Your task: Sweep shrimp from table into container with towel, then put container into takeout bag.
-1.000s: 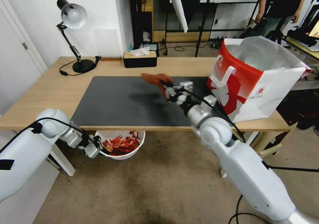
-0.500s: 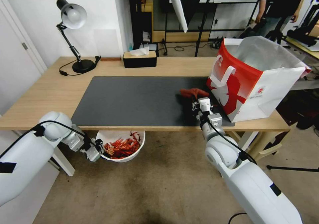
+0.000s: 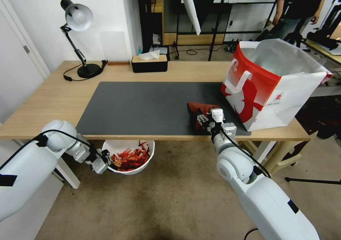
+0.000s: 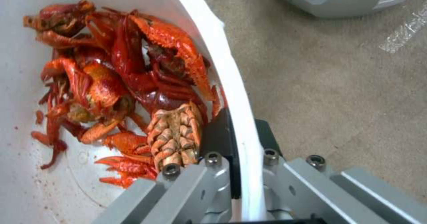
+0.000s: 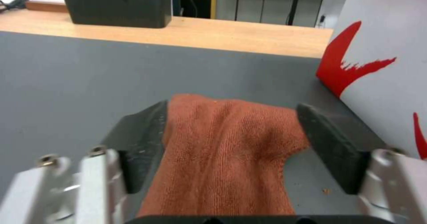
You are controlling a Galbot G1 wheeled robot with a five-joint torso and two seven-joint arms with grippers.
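The white container [image 3: 149,154] hangs below the table's [image 3: 53,97] front edge, with the red-orange shrimp [image 3: 129,157] piled inside. My left gripper [image 3: 103,161] is shut on its rim. In the left wrist view one finger sits inside the rim [image 4: 240,117] beside the shrimp [image 4: 129,84] and the other outside. The rust-red towel [image 3: 196,108] lies on the dark mat [image 3: 142,105] by the takeout bag [image 3: 273,87]. My right gripper [image 3: 205,121] is open over it. In the right wrist view the towel [image 5: 227,144] lies loose between the spread fingers [image 5: 142,134].
The takeout bag stands open on the table's right end, its red print [image 5: 351,67] close beside the right gripper. A black tissue box [image 3: 149,64] and a desk lamp [image 3: 80,37] stand along the far edge. Carpet lies beneath the container.
My right gripper carried the towel from above the mat's middle to the right, set it down near the bag and opened. The left gripper has kept hold of the container, barely moving.
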